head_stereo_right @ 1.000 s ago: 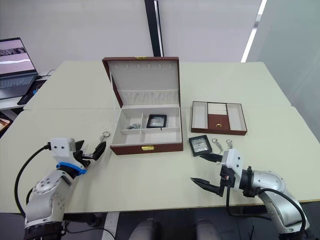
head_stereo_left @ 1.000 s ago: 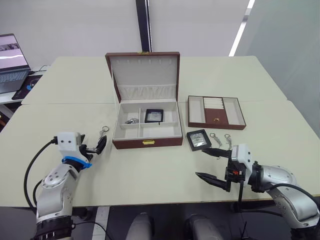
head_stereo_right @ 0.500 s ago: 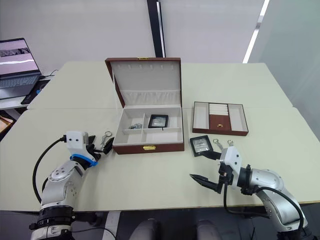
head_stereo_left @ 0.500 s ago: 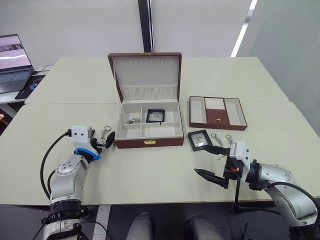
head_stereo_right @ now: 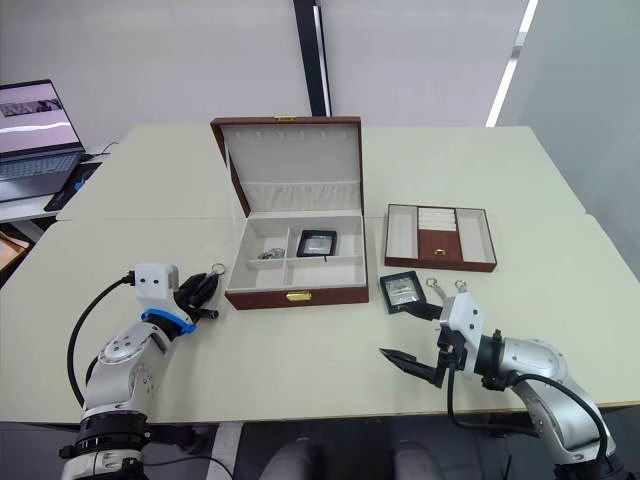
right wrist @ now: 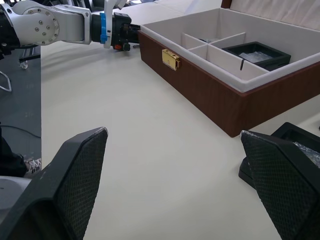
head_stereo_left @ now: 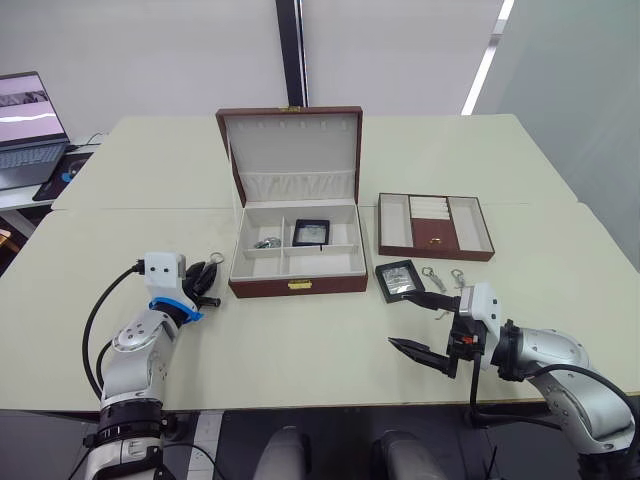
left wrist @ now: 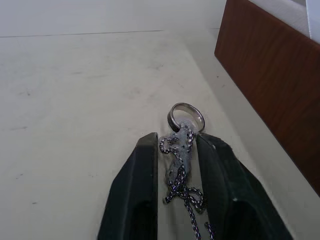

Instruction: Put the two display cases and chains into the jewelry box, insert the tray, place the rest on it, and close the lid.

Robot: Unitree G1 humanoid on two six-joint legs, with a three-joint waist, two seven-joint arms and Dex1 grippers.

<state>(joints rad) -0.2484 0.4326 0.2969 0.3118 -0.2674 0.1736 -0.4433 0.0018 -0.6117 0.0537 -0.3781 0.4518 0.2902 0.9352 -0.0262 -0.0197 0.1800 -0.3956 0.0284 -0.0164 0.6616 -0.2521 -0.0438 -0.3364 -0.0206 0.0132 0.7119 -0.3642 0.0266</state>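
**Left gripper closing on chain beside box; right gripper open near loose case**

Chain (left wrist: pixel 181 165) sits bunched between the left gripper (left wrist: pixel 176 150) fingers, low on the table (head_stereo_left: pixel 300 340), just left of the jewelry box (head_stereo_left: pixel 296 285) front corner. Its ring (left wrist: pixel 186 116) pokes out past the fingertips. Fingers are still closing onto the chain.

Jewelry box is open, lid (head_stereo_left: pixel 290 150) standing up at the back. One display case (head_stereo_left: pixel 310 232) lies in the rear right compartment, another chain (head_stereo_left: pixel 265 242) in the rear left one. Front compartments look bare.

Second display case (head_stereo_left: pixel 397 279) lies on the table right of the box, two more chains (head_stereo_left: pixel 432 276) just beside it. Tray (head_stereo_left: pixel 433 226) sits behind those, apart from the box.

Right gripper (head_stereo_left: pixel 428 325) has fingers spread wide, one fingertip near the loose case, holding nothing.

Laptop (head_stereo_left: pixel 28 125) at far left.
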